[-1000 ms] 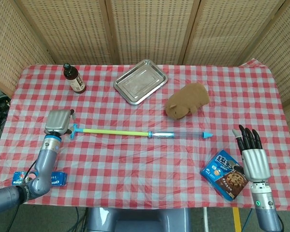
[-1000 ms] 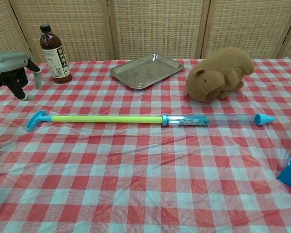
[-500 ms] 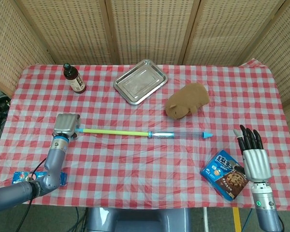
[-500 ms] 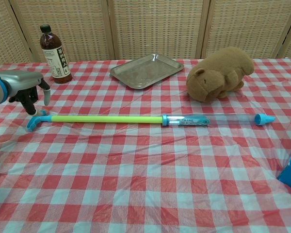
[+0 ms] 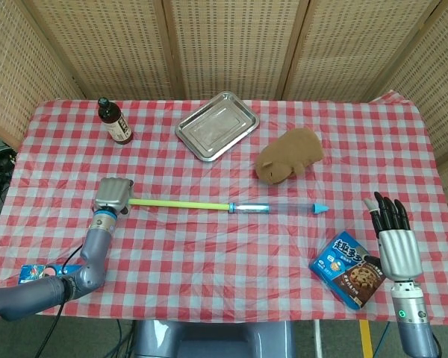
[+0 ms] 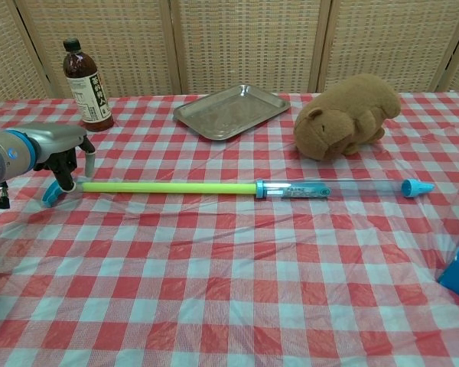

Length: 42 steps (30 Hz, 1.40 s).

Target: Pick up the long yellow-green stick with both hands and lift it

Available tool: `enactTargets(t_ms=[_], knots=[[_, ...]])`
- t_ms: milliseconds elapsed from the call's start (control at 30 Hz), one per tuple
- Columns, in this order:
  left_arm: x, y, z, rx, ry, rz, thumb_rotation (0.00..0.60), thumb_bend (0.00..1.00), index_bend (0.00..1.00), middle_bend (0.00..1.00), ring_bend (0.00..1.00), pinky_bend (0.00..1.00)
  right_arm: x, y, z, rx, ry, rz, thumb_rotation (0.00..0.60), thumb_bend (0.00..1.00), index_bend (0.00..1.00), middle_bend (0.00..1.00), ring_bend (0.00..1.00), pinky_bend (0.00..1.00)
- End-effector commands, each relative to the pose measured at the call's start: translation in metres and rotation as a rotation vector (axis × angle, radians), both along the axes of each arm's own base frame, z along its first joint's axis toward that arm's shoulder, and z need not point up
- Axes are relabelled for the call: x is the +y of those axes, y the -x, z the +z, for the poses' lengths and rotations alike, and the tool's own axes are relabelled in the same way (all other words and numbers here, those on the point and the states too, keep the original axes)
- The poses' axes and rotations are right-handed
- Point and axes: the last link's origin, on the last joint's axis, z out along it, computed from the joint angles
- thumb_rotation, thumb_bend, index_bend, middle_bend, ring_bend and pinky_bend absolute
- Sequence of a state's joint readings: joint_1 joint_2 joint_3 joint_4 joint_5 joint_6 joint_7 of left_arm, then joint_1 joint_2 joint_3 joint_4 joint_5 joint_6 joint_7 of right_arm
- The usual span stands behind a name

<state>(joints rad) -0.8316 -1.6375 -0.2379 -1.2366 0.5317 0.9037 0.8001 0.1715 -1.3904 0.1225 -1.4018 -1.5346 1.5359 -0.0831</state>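
The long yellow-green stick (image 5: 181,203) lay flat across the middle of the tabletop (image 5: 224,253), its blue handle end toward the left of the frame and its clear tube section with the blue tip (image 5: 320,208) toward the right.

Over the last second the left robot hand (image 5: 113,195) had moved rightward from just left of the handle until it sat directly over that end. In the chest view its fingers (image 6: 67,163) pointed down on both sides of the stick beside the blue hook (image 6: 52,193), apparently touching it but not clearly clenched; I cannot tell whether a real grip had formed.

The right robot hand (image 5: 394,239) had barely shifted. It stood at the lower right of the head view, fingers straight and apart, grasping nothing, well apart from the stick's tip and just right of the blue cookie packet (image 5: 346,269).

The stick had not moved, so the lift had not begun. In my judgement the left side was close to securing its end, while the right arm had yet to travel to the far tip before both could raise it.

The plush capybara (image 5: 290,154), steel tray (image 5: 215,125) and tea bottle (image 5: 114,121) sat above the stick, clear of it.
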Motion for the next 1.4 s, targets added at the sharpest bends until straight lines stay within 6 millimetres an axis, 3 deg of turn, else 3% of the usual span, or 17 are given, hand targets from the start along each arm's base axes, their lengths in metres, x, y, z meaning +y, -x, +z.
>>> enactTargets(t_ms=[33,733,967,1200,1400], knots=[[0.001,0.0,-0.002,0.003,0.001,0.001,0.6,0.32,0.48,0.87,0.82,0.75,0.0,0.0,0.0,-0.003,-0.001,0.0,0.6,0.0,0.05,0.0,0.0,0.0],[0.006,0.003,-0.018,0.017,0.021,0.018,0.6,0.33,0.53,0.87,0.82,0.75,0.001,-0.001,-0.001,-0.011,0.004,0.008,0.6,0.0,0.05,0.0,0.0,0.0],[0.005,0.002,-0.019,0.009,0.02,0.017,0.6,0.46,0.62,0.87,0.82,0.75,0.001,-0.002,-0.001,-0.016,0.004,0.014,0.6,0.0,0.05,0.0,0.0,0.0],[0.002,-0.006,-0.007,-0.02,-0.008,-0.008,0.6,0.55,0.74,0.88,0.83,0.75,0.002,-0.002,0.0,-0.025,-0.003,0.013,0.6,0.0,0.05,0.0,0.0,0.0],[-0.004,-0.018,0.017,-0.08,-0.054,-0.039,0.6,0.59,0.79,0.89,0.83,0.75,0.003,-0.005,-0.002,-0.031,-0.012,0.022,0.6,0.0,0.06,0.0,0.0,0.0]])
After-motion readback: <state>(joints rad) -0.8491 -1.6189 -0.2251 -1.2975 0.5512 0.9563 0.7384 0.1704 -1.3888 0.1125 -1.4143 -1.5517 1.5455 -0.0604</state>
